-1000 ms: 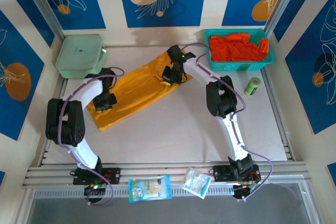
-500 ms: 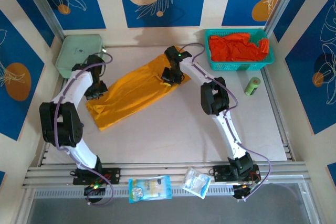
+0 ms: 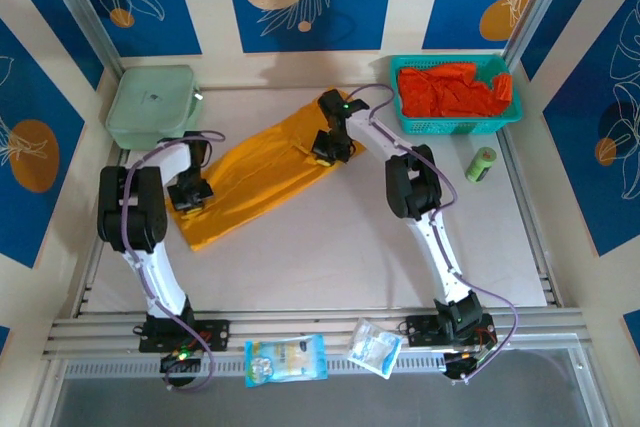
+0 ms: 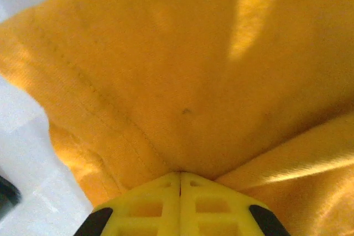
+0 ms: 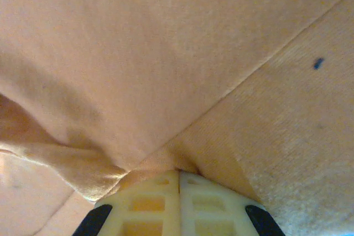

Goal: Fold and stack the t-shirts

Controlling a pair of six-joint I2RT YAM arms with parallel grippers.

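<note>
The mustard-yellow t-shirt [image 3: 262,172] lies as a long folded strip running diagonally across the table's middle. My left gripper [image 3: 188,194] sits at its near-left end, jaws shut and pinching the hemmed edge [image 4: 180,174]. At the far-right end my right gripper [image 3: 328,147] is shut as well, with cloth folds gathered into its tips [image 5: 178,172]. The red-orange t-shirts [image 3: 452,90] are crumpled in the teal basket [image 3: 410,125] at the back right.
A pale green lidded box [image 3: 152,105] stands at the back left, close to my left arm. A green can [image 3: 482,164] stands right of the right arm. Two plastic packets [image 3: 285,359] lie on the front rail.
My left gripper swung up toward the green box and came back down onto the shirt's left end, its elbow now tucked in closer. The right gripper has stayed put.
</note>
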